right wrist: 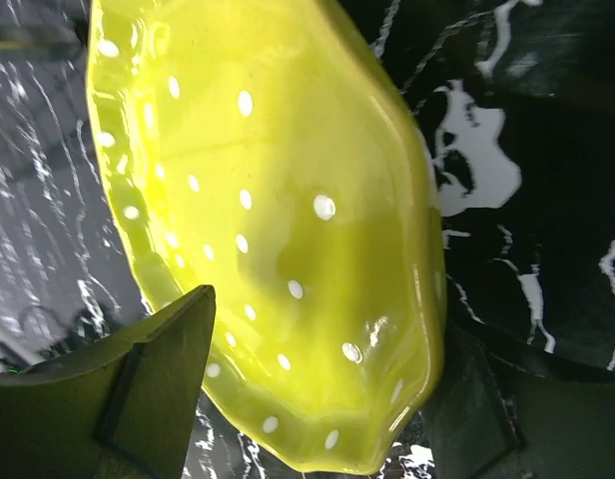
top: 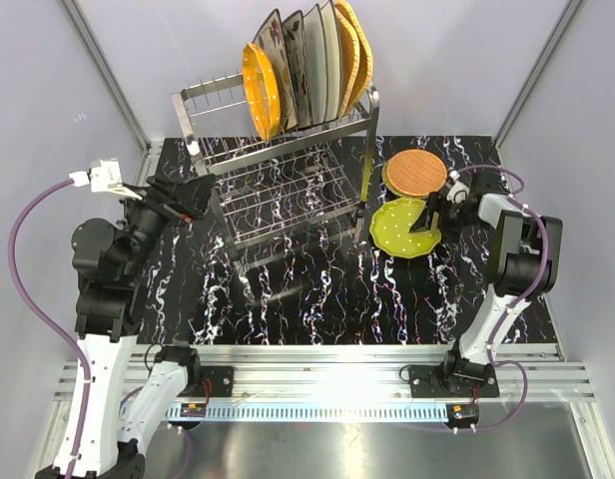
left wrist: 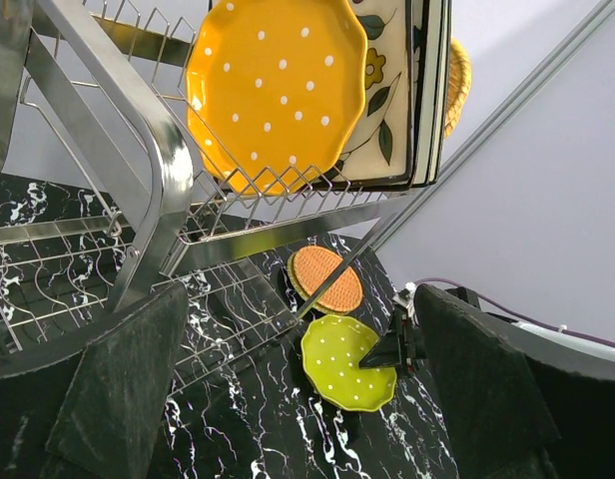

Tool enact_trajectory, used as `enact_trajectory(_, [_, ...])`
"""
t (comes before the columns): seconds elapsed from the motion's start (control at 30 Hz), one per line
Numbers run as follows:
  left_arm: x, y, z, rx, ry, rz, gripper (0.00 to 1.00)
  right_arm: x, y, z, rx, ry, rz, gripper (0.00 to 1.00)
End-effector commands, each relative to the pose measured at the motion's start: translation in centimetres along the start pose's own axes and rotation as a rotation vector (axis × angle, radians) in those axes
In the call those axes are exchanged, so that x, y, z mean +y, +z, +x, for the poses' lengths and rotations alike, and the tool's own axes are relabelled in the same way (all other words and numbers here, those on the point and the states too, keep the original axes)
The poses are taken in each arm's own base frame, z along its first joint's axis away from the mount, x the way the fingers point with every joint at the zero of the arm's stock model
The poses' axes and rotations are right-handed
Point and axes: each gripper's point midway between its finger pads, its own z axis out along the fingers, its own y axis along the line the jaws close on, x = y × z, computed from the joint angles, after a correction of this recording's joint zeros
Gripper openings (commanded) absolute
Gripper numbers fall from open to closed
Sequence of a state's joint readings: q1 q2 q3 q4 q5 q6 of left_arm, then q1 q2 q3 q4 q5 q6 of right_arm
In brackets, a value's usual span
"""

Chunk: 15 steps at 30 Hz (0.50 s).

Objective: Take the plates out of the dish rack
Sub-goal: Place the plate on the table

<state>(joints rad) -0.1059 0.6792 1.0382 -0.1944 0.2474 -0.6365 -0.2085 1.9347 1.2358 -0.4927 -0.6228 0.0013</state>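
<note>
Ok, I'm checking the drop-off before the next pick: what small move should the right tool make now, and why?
Probably lift the right tool straight up, clear of the lime-green plate. That plate lies on the table beside the round woven plate, and the tool's fingers stand wide apart at its rim, so it looks released. Other plates stand in the dish rack.

Upright plates (top: 306, 65) atop dish rack (top: 278, 195); right of it, three flat plates (top: 415, 172) on table (top: 317, 299).

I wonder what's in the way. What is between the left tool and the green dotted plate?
The dish rack stands between the left tool and that green plate, seen in the top view.
</note>
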Motion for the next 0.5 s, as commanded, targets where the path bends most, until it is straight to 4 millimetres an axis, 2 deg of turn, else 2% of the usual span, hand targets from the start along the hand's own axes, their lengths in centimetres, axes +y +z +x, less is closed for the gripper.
enact_trajectory(0.0, [-0.91,-0.36,-0.76,-0.023,0.021,0.033,0.99,1.48,-1.24,-1.44,-0.022,-0.150,0.053,0.82])
enact_trajectory(0.3, [-0.94,-1.02,-0.94,-0.017,0.056,0.021,0.99,1.52,-0.63,-0.84,0.050,-0.235,0.128,0.87])
enact_trajectory(0.47, [-0.82,-1.31,-1.05,-0.011,0.086,0.007,0.99,0.94,-1.29,-1.11,0.058,-0.289,0.183,0.91])
